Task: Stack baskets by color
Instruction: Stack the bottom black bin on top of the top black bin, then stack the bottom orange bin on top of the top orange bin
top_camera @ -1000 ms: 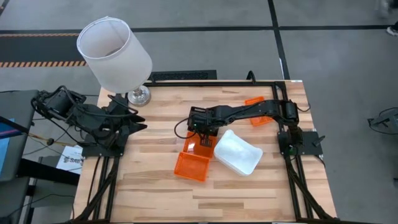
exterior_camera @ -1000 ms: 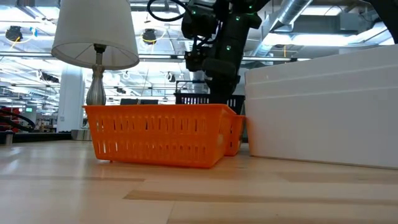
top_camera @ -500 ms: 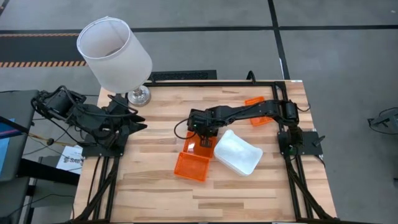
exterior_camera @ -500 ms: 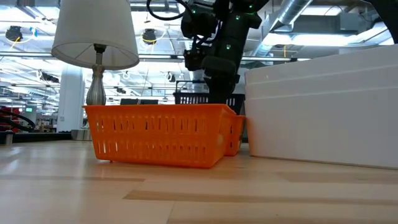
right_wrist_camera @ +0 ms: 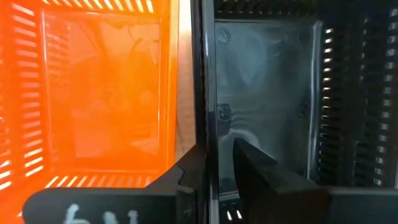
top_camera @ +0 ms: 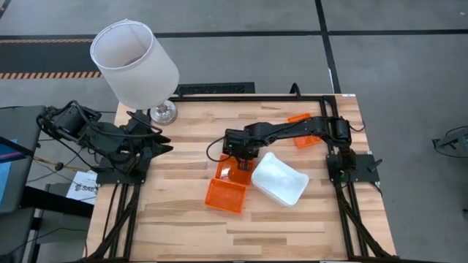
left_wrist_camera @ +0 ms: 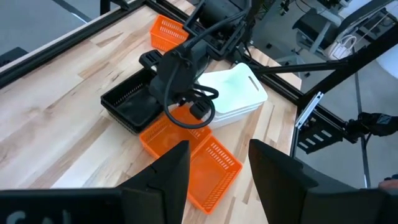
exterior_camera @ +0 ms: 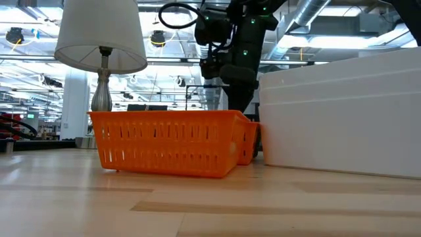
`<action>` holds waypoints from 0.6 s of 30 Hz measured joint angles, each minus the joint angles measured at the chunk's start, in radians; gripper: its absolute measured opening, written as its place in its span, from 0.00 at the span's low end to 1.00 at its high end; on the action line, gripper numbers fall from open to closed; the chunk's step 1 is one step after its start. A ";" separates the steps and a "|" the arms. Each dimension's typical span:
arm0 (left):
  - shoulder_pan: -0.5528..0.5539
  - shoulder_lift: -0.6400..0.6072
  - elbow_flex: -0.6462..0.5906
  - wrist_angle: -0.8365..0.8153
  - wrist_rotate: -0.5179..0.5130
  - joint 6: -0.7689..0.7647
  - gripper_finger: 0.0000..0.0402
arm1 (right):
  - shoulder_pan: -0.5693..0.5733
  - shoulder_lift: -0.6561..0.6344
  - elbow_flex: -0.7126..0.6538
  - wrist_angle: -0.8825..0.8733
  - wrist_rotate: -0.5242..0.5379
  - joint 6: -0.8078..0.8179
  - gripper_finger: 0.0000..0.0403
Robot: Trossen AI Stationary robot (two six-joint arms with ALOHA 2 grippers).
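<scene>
My right gripper [top_camera: 236, 152] points down at the table's middle and stands open. Its fingers straddle the wall [right_wrist_camera: 207, 124] of a black mesh basket [left_wrist_camera: 127, 102] where it adjoins an orange basket [right_wrist_camera: 99, 93]. Two orange baskets [top_camera: 225, 193] lie overlapping just toward the near edge. A stack of white baskets [top_camera: 281, 181] rests on the table to their right. One more orange basket [top_camera: 300, 120] sits at the far right. My left gripper [left_wrist_camera: 217, 168] waits open above the table's left edge. My right gripper has one finger [right_wrist_camera: 193, 171] outside and one finger [right_wrist_camera: 258, 171] inside the black basket's side wall, coming from above. A gap shows between the wall and the inner finger. Whether the outer finger touches the wall I cannot tell. The basket's floor rests on the table.
A lamp with a big white shade [top_camera: 134, 62] stands on its metal foot [top_camera: 162, 113] at the far left corner. A black frame [top_camera: 219, 89] runs along the table's far edge. Bare wood lies at the near left.
In the low view my right gripper's wrist has tipped a little. The black basket's rim, seen before above the orange basket, has sunk out of sight behind it. The orange and white baskets have stayed where they were.
</scene>
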 joint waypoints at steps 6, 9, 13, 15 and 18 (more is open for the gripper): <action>0.000 0.000 0.000 0.000 0.000 0.006 0.38 | 0.009 0.000 0.000 0.000 0.001 0.000 0.20; 0.000 0.000 0.000 0.000 0.000 0.021 0.38 | 0.010 -0.004 0.012 -0.013 0.003 0.000 0.19; 0.000 0.000 0.000 -0.005 -0.015 0.026 0.38 | 0.006 -0.007 0.079 -0.059 -0.005 0.016 0.23; 0.000 0.000 0.000 -0.007 -0.018 0.026 0.38 | 0.004 -0.007 0.111 -0.086 -0.033 0.016 0.28; 0.000 0.000 0.000 -0.007 -0.018 0.026 0.38 | 0.005 -0.008 0.141 -0.109 -0.051 0.018 0.37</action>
